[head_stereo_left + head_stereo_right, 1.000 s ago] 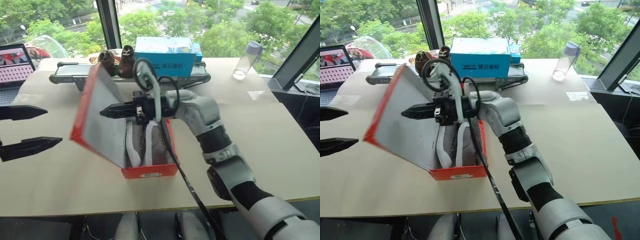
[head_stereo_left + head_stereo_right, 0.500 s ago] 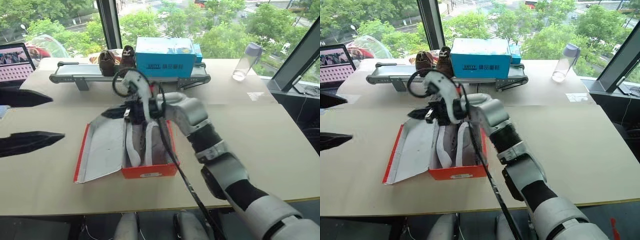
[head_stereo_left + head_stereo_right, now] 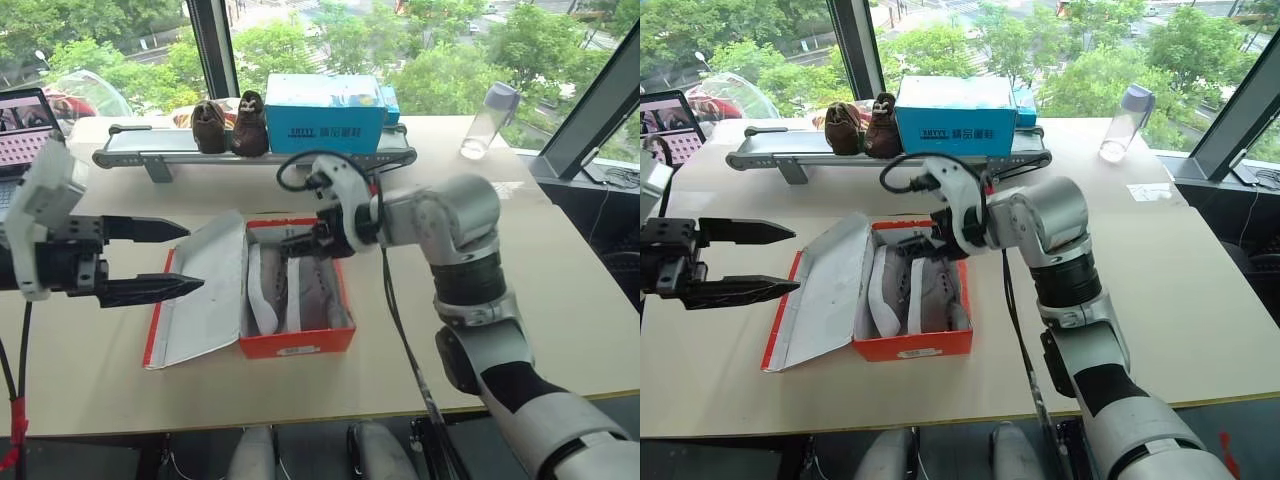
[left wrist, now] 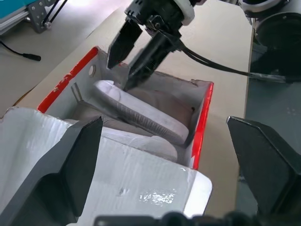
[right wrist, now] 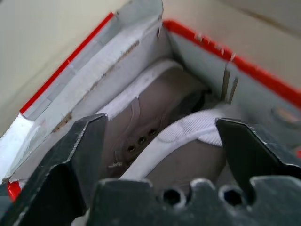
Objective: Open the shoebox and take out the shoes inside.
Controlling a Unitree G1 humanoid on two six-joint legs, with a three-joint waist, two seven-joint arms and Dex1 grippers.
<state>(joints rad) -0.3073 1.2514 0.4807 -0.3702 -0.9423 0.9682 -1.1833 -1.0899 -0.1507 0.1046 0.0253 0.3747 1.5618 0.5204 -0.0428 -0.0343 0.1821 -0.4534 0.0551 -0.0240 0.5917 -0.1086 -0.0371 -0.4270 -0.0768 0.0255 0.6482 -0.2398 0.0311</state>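
- The shoebox [image 3: 300,343] is sitting mid-frame on the table [image 3: 560,300], lid [image 3: 205,290] lying flat and open to its left.
- The shoes [image 3: 290,290] are lying side by side inside, white soles showing.
- The right gripper [image 4: 134,52] is hovering over the box's far end, jaws spread, holding nothing.
- The left gripper [image 3: 165,260] is waiting at frame left over the lid, jaws apart, empty.
- Judgement: canvas sneakers are light and soft; the upper will be buckling, so pinching the stiffer heel collar or sole edge looks best.

Head stereo pair: high, looks fwd/down over table [image 3: 560,300], both eyes share shoebox [image 3: 297,345]. Wrist cams close-up into box, left from lid side, right over far end.
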